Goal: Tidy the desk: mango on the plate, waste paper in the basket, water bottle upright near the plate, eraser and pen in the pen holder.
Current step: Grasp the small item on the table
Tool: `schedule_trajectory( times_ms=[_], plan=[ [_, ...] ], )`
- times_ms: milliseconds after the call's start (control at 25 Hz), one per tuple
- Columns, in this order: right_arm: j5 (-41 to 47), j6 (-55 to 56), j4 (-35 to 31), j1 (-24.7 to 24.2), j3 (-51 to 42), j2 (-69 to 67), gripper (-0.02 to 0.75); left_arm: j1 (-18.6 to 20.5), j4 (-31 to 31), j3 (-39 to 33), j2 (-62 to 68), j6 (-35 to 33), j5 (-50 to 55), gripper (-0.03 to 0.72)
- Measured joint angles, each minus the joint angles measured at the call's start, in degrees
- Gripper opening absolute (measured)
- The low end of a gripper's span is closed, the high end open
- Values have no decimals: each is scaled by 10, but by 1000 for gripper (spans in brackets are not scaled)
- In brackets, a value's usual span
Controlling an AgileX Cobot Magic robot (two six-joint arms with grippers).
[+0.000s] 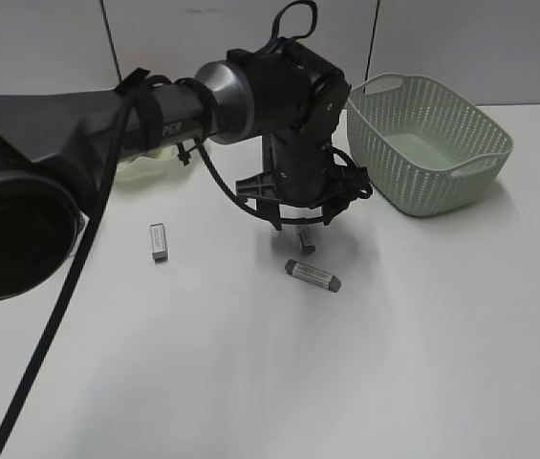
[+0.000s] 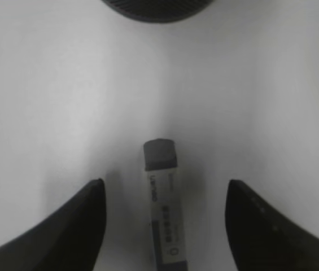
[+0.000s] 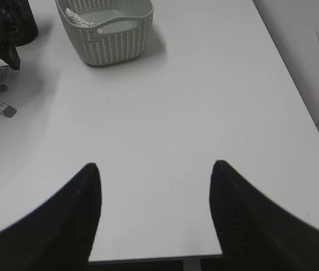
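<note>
2 more erasers (image 1: 313, 274) on desk (image 1: 394, 363) — basket (image 1: 429, 143) beside arm (image 1: 155, 110)

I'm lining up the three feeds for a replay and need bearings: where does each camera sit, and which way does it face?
Exterior: raised at the near edge, slanting down over the desk; the left arm fills the left, basket far right.
Left wrist: straight down on an eraser between the open left gripper.
Right wrist: raised, looking across the desk past the open right gripper to the basket.
Shared: exterior and right wrist both show the basket and erasers.
</note>
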State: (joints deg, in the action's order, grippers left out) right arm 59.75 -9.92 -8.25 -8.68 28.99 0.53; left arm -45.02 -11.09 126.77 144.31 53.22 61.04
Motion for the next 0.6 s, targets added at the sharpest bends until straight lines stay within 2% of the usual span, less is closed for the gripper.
schedule_trajectory(
  times_ms=[600],
  plan=[
    [0,0,0,0,0,0,484,-8,-3,1,17,21,-6,457]
  ],
)
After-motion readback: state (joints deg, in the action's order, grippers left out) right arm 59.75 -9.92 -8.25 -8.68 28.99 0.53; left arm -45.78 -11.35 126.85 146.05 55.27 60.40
